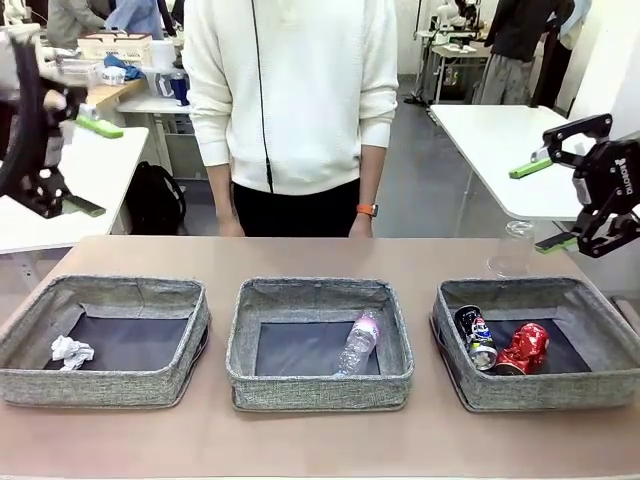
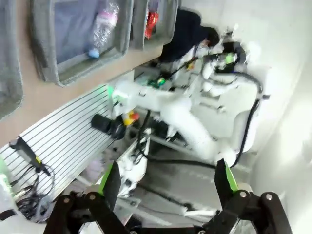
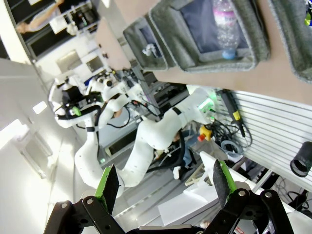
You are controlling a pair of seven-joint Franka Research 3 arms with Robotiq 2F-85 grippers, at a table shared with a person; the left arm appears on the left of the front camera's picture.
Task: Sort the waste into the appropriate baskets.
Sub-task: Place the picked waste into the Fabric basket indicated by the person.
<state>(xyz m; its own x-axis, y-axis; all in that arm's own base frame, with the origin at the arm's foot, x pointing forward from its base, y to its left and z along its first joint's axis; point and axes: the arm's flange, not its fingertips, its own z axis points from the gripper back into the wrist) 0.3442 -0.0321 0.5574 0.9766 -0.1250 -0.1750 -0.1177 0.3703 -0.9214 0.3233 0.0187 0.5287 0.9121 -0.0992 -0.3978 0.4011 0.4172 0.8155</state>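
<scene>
Your left claw point(image 2: 165, 187) and right claw point(image 3: 163, 187) both wide and empty, bottle point(image 1: 357, 343) in the middle basket point(image 1: 320, 388), paper ball point(image 1: 71, 351) in the basket left of it, two cans point(image 1: 500, 345) in the basket right of it, clear plastic cup on the tabletop point(image 1: 300, 440) behind that.

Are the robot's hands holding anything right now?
No. The left hand and the right hand are both open and hold nothing.
</scene>
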